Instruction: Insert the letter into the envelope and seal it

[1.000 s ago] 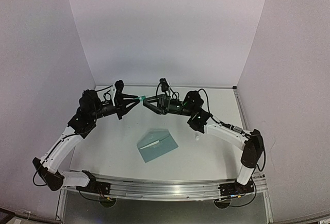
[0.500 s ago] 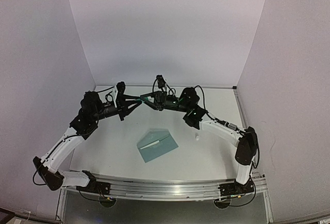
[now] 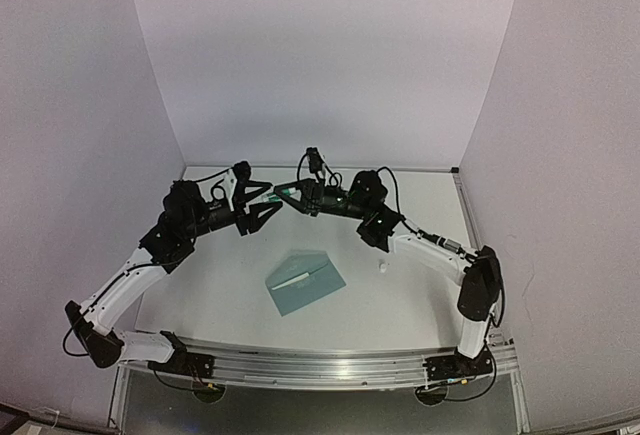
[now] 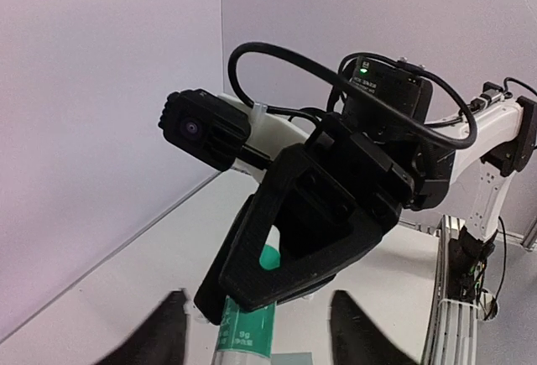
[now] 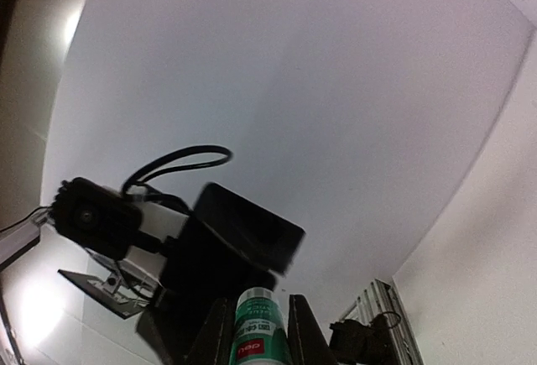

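Glue stick held between the two pincers, high above the envelope

The right pincer [image 5: 258, 336] is closed on the body of a glue stick [image 4: 249, 333]; the left pincer [image 3: 270, 197] has its fingers spread either side of the tube, apart from it; the teal envelope [image 3: 312, 285] lies flat on the tabletop [image 3: 420, 215], nearer the bases; a pale strip at its flap may be the letter, I cannot tell; the paper is probably light and floppy, so I would press it flat and take the flap by its edge.
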{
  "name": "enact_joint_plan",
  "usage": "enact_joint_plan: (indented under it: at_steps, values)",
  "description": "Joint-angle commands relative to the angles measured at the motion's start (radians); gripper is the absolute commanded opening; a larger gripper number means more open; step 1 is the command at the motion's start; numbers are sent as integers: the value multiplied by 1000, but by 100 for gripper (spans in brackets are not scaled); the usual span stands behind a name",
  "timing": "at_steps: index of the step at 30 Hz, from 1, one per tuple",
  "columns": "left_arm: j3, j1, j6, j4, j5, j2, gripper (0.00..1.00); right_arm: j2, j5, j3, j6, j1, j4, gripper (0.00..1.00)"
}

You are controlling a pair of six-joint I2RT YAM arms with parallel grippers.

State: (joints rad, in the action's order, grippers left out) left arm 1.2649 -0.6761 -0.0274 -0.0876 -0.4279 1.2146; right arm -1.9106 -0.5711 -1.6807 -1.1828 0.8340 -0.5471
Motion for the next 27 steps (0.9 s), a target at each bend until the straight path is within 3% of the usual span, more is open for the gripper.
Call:
enact_joint_plan:
  at_steps: [1, 4, 6, 14, 19, 27]
  values:
    - [4, -4, 18, -143, 23, 14, 99, 125, 234, 108, 135, -39, 365, 0]
    - [41, 9, 18, -309, 31, 52, 100, 173, 447, 118, 292, -43, 763, 0]
    - [55, 34, 58, -390, 41, 99, 97, 175, 527, 139, 342, -43, 908, 0]
    - [36, 94, -1, -611, 74, 359, 80, 63, 562, 273, 356, -36, 958, 0]
    - [100, 119, -74, -665, 45, 547, 79, -8, 566, 260, 396, -22, 959, 0]
    - [104, 116, 7, -503, -1, 722, 77, -82, 559, 264, 422, 8, 959, 0]
